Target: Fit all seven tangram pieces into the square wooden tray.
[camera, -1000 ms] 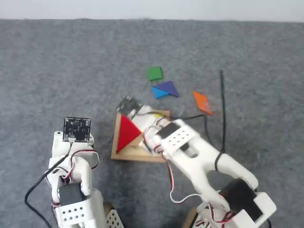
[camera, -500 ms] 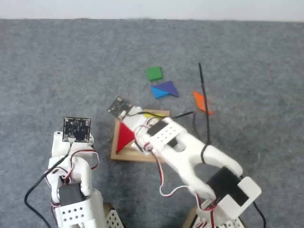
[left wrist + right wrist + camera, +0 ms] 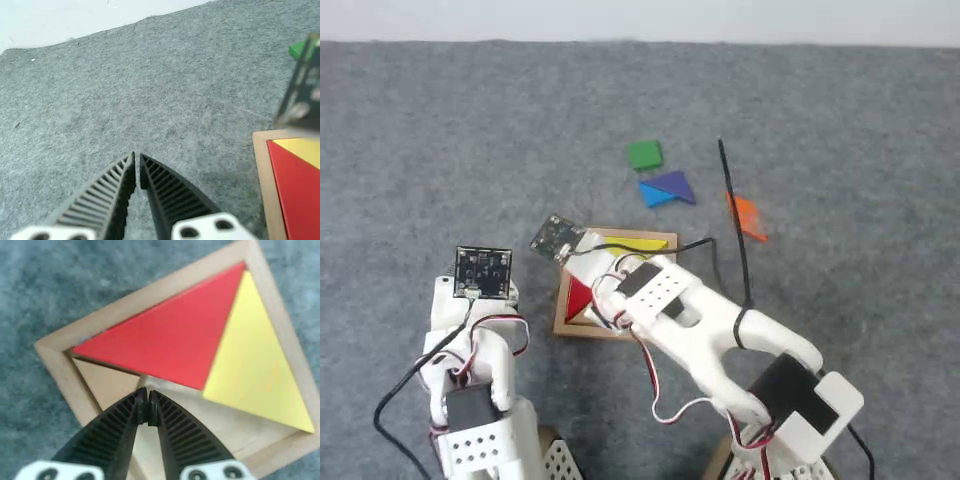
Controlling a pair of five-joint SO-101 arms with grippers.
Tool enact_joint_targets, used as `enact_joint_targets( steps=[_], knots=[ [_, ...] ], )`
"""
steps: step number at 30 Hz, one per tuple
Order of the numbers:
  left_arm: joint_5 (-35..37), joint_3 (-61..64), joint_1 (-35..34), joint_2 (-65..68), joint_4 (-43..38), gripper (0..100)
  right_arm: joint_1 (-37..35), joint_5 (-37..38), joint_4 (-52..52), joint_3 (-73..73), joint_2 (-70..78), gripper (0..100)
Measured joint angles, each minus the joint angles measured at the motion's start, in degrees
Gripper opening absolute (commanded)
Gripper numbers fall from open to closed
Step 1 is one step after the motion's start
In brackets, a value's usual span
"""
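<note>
Square wooden tray [image 3: 56, 367] on grey carpet [image 3: 470, 130] holds a red triangle [image 3: 170, 335] and a yellow triangle [image 3: 255, 375], edges touching. Right gripper [image 3: 148, 401]: jaws pressed together, empty, above bare tray floor just beside the red triangle. Left gripper [image 3: 137, 164]: jaws pressed together, empty, over carpet near the tray. Green square [image 3: 645, 155], blue triangle [image 3: 655, 195], purple piece [image 3: 676, 183] and orange piece [image 3: 745, 216] lie beyond the tray

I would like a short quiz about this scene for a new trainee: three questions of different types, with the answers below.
1. True or false: the green square lies inside the tray.
2. Which pieces lie in the tray? A: red triangle and yellow triangle. B: blue triangle and purple triangle. C: orange piece and green square.
3. Fill in: the right arm's fingers are ____ (open or shut).
Key: 1 false; 2 A; 3 shut.
</note>
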Motion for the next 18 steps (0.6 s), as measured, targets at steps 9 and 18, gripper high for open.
enact_joint_targets(
  steps=[9,18],
  knots=[
    [0.0,0.0,0.0,0.0,0.0,1,-0.7,4.0,0.7,0.0,-1.7,0.6],
    [0.0,0.0,0.0,0.0,0.0,1,15.6,4.5,5.6,0.0,-15.1,0.7]
  ],
)
